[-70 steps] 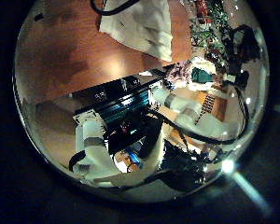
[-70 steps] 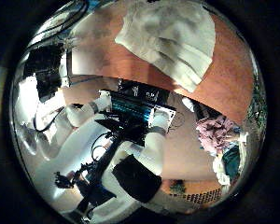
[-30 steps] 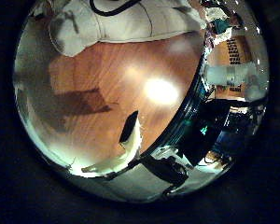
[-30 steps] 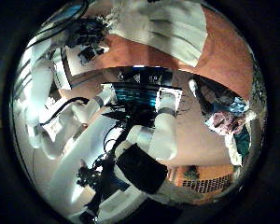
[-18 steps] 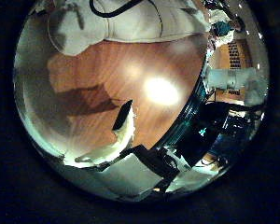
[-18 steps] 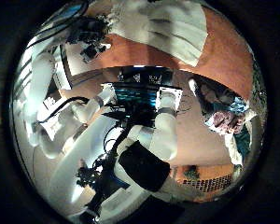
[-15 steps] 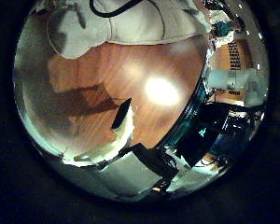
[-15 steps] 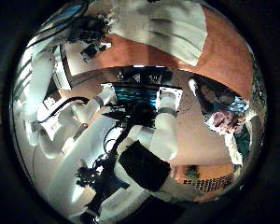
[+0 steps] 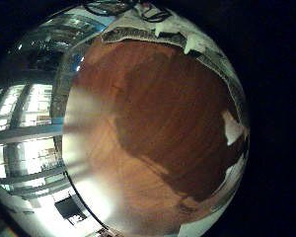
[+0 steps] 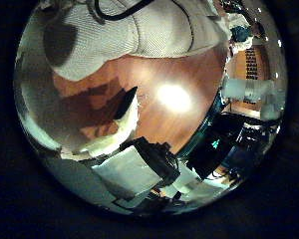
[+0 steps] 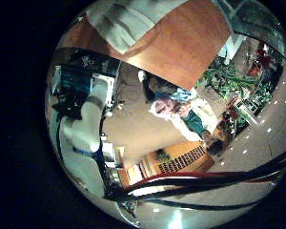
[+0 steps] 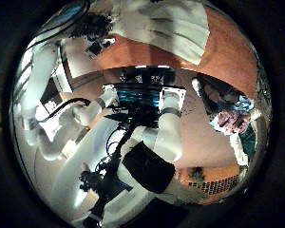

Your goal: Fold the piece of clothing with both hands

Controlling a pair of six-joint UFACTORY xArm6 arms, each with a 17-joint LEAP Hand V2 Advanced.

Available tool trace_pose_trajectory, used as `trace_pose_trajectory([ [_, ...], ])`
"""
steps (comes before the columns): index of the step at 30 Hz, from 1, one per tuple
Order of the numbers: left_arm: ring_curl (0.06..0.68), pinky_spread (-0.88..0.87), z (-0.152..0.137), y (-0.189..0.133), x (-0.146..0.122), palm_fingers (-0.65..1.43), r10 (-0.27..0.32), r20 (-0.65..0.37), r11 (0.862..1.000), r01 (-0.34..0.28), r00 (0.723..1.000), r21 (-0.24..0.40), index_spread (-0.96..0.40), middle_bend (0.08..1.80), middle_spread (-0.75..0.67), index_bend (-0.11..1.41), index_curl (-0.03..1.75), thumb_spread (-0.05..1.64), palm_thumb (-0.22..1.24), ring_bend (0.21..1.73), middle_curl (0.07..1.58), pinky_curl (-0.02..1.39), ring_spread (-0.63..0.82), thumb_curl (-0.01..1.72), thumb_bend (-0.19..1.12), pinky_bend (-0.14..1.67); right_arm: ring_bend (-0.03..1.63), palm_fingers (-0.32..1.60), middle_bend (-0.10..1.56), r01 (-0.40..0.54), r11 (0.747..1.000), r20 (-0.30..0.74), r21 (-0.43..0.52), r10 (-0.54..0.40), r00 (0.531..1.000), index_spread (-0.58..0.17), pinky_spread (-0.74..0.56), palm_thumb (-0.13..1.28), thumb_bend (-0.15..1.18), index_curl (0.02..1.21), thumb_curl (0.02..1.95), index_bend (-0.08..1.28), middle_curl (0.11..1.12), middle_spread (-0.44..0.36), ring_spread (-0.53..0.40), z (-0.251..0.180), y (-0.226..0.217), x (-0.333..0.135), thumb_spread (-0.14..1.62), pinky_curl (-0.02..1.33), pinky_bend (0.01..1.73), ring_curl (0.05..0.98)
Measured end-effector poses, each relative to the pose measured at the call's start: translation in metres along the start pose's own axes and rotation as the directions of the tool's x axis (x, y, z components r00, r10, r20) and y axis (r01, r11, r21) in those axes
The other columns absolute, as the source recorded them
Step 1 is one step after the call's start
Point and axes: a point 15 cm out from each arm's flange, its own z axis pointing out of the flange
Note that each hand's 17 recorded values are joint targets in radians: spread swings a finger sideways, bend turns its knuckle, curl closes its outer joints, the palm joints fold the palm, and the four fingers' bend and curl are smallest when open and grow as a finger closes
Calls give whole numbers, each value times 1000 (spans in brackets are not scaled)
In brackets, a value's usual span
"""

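Observation:
The piece of clothing [image 10: 140, 35] lies flat on the wooden table [image 10: 164, 100] and fills much of the left thumb side palm view, close to that palm. One finger [image 10: 118, 119] of my left hand reaches in straight over the table beside the cloth's edge. In the left little finger side palm view the cloth's edge [image 9: 153, 35] shows beyond bare table [image 9: 158, 118]. In the right thumb side palm view the clothing [image 12: 176, 33] lies on the table [image 12: 233, 66] with my left hand [image 12: 90, 28] by one of its ends. It also shows in the right little finger side palm view [image 11: 133, 21]. My right hand's fingers are not seen.
The right thumb side palm view shows the left arm [image 12: 43, 95], the right arm [image 12: 157, 142] and the rack [image 12: 142, 95] at the table's edge. The table edge [image 11: 172, 81] shows in the right little finger side palm view, with the room floor beyond it.
The left palm camera has moved closer to the clothing, which now fills more of its view. The right palm view has hardly shifted over the last second.

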Motion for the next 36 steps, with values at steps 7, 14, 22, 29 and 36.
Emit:
trace_pose_trajectory([
  [7,304,-414,-3,-4,3,1212,-9,7,1000,9,1000,5,-418,766,-437,366,517,1058,480,891,609,325,-445,330,2,394,422,275,259,-1,1000,1,2,1,1000,-372,342,299,-10,300,196,166,376,-19,121,0,1,0,1348,258,334,234],
  [14,409,-627,-24,12,-6,1118,-8,38,1000,9,999,-23,-537,877,-501,518,653,1242,551,1037,711,421,-505,315,1,585,427,282,252,5,1000,5,-19,-5,1000,-371,337,306,-8,297,195,161,375,-25,105,9,-4,0,1351,264,340,238],
  [22,463,-699,-40,35,-22,1046,-36,57,997,40,998,-59,-596,917,-521,562,764,1300,562,1090,785,486,-512,315,-9,651,516,271,235,59,998,63,-22,-57,996,-355,282,322,-15,268,208,134,374,-27,40,50,-37,-17,1311,279,394,265],
  [29,494,-722,-47,41,-27,1012,-47,60,996,51,997,-66,-627,922,-530,562,842,1309,552,1115,832,532,-508,322,-11,667,562,287,258,83,996,93,11,-84,992,-318,210,364,-15,269,239,157,385,-39,-4,107,-79,-31,1225,279,413,278],
  [36,510,-736,-49,46,-30,1004,-63,56,995,68,996,-77,-643,917,-534,549,899,1290,537,1129,861,568,-503,334,-14,669,556,262,275,75,996,107,42,-79,991,-297,204,369,-22,284,258,164,394,-44,-13,155,-107,-41,1157,271,391,278],
])
